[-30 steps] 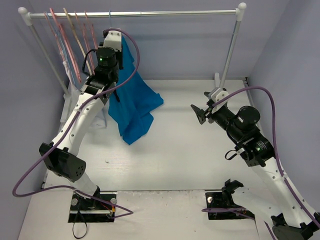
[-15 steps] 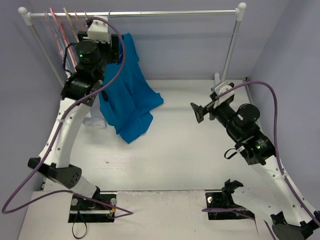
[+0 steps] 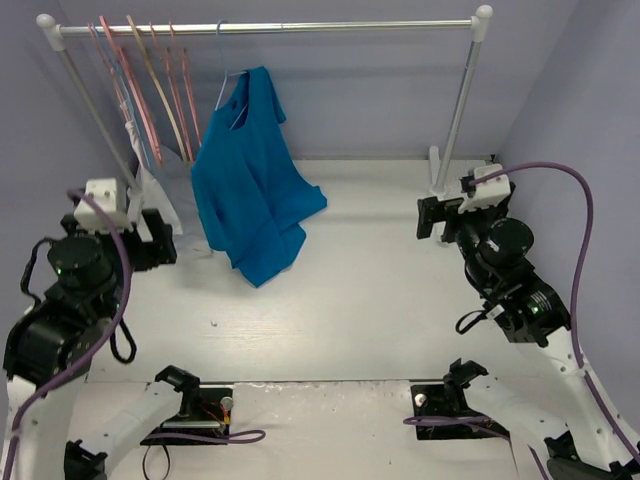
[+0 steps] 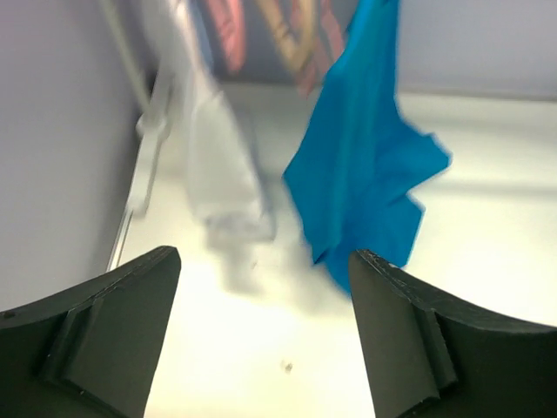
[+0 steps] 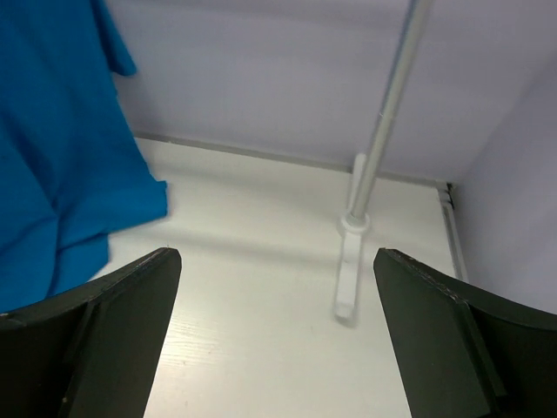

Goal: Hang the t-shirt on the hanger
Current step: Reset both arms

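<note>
The bright blue t-shirt (image 3: 245, 180) hangs from the light-blue hanger (image 3: 221, 92), whose hook is over the rail. Its lower hem trails on the table. My left gripper (image 3: 155, 240) is open at the near left, well away from the shirt. In the left wrist view the t-shirt (image 4: 365, 174) hangs far ahead of my left gripper (image 4: 261, 335), which holds nothing. My right gripper (image 3: 440, 215) is open at the right, near the rack's post. The right wrist view has the t-shirt (image 5: 61, 157) at its left edge, beyond my empty right gripper (image 5: 274, 335).
A white rail (image 3: 270, 28) spans the back on two posts (image 3: 460, 100). Pink hangers (image 3: 128, 90) and a tan hanger (image 3: 152, 85) hang at its left end, over a whitish garment (image 3: 150, 185). The right post's foot (image 5: 348, 279) lies ahead of my right gripper.
My left arm has drawn back from the rail to the near left and opened, leaving the t-shirt hanging on its own. My right gripper has opened and drawn back to the right.
</note>
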You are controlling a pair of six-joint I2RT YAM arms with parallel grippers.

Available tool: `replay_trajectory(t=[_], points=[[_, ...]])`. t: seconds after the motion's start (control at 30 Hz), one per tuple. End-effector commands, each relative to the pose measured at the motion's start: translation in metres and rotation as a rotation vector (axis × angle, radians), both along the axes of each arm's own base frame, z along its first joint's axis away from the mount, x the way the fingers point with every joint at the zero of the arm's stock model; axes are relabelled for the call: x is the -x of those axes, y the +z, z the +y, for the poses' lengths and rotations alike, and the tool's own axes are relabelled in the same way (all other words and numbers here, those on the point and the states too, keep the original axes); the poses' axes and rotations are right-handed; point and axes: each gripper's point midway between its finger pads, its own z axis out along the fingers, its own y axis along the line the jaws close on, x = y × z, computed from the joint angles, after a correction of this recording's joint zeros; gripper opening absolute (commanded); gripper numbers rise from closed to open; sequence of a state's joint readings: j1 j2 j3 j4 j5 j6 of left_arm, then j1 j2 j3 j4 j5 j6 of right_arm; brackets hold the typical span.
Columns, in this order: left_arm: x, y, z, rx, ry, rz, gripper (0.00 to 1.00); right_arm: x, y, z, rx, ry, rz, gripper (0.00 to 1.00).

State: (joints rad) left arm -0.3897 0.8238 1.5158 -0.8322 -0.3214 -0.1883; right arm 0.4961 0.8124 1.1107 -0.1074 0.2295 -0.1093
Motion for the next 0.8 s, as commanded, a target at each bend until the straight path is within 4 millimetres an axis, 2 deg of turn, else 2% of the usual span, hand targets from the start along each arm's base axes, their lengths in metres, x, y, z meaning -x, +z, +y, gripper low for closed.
replay_trajectory(t=[0.0, 0.1, 0.2, 0.27, 0.43, 0.63, 0.77], points=[[0.04, -0.043, 0.033, 0.011, 0.131, 0.086, 0.79, 0.01, 0.001, -0.038, -0.092, -0.198, -0.02, 1.0], [0.066, -0.057, 0.051, 0.004, 0.173, 0.057, 0.79, 0.024, -0.002, -0.055, -0.117, -0.251, -0.044, 1.0], [0.077, -0.07, 0.056, -0.025, 0.161, 0.068, 0.79, 0.033, -0.007, -0.063, -0.131, -0.274, -0.043, 1.0], [0.077, -0.082, 0.051, -0.035, 0.135, 0.106, 0.79, 0.034, -0.014, -0.065, -0.154, -0.297, -0.024, 1.0], [0.073, -0.091, 0.046, -0.034, 0.119, 0.137, 0.79, 0.032, -0.023, -0.064, -0.161, -0.306, 0.0, 1.0], [0.066, -0.091, 0.045, -0.031, 0.141, 0.157, 0.79, 0.023, -0.013, -0.053, -0.131, -0.26, 0.0, 1.0], [0.058, -0.097, 0.036, 0.001, 0.126, 0.174, 0.79, 0.017, -0.009, -0.046, -0.096, -0.229, 0.008, 1.0]])
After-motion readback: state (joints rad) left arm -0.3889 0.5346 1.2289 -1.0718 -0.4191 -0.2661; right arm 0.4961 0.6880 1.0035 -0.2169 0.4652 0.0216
